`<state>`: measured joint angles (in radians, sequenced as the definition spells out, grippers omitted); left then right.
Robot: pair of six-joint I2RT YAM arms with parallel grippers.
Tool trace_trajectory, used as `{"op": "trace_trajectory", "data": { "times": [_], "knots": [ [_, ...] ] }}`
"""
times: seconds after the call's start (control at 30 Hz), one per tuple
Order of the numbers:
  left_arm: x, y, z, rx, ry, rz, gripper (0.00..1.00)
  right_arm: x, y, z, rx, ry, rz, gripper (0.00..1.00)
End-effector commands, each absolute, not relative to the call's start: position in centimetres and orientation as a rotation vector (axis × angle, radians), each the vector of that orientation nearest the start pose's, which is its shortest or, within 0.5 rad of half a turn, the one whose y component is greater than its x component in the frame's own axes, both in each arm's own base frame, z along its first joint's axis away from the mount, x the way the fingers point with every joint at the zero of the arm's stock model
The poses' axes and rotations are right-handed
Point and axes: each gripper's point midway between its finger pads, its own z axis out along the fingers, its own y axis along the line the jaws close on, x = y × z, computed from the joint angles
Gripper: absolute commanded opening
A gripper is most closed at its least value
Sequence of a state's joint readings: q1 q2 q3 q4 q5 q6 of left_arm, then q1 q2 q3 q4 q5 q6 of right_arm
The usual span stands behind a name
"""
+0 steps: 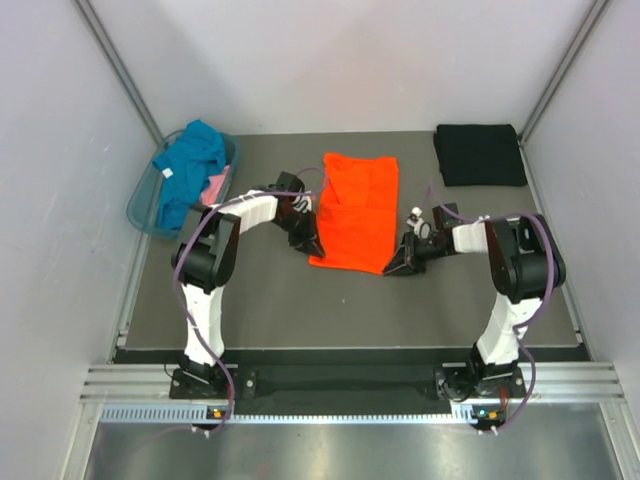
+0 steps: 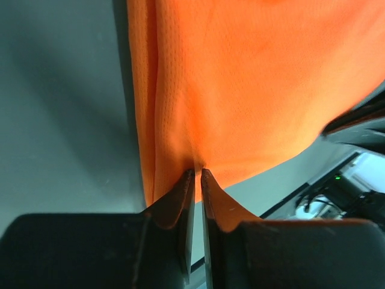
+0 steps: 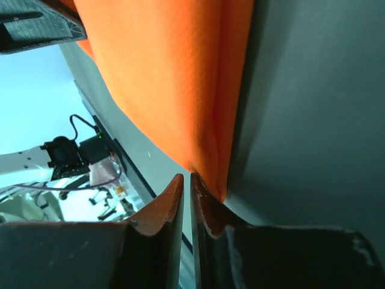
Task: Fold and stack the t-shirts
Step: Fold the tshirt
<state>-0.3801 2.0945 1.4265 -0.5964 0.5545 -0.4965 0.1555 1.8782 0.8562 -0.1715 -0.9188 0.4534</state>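
On the table (image 1: 260, 290), we see the left gripper (image 2: 197, 174) clamped on the near edge of the orange t-shirt (image 1: 355, 210); the right gripper (image 3: 186, 177) apparently pinches it too.

Robot lab test booth
White walls (image 1: 350, 60) box in a grey desk (image 1: 300, 300); arms (image 1: 200, 265) bolted to a metal rail (image 1: 120, 385)
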Motion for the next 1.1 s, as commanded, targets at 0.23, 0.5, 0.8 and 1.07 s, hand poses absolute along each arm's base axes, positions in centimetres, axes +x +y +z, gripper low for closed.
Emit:
{"op": "trace_trajectory", "data": {
  "times": [0.23,0.5,0.8,1.07],
  "knots": [
    [37.2,-25.9,8.5,0.117,2.764,-0.936,0.23,34.1,19.8,9.6,0.027,2.481,1.351,0.11],
    [45.7,-31.0,8.1,0.061,2.539,-1.167,0.24,43.4,21.7,11.3,0.063,2.369,1.411,0.12],
    [49.3,-27.7,1.5,-0.294,2.594,-1.134,0.22,46.1,20.7,4.4,0.226,2.439,1.468,0.12],
    [48.6,-26.0,2.7,-0.249,2.606,-1.115,0.24,46.7,17.1,3.4,0.304,2.436,1.421,0.13]
  ]
}}
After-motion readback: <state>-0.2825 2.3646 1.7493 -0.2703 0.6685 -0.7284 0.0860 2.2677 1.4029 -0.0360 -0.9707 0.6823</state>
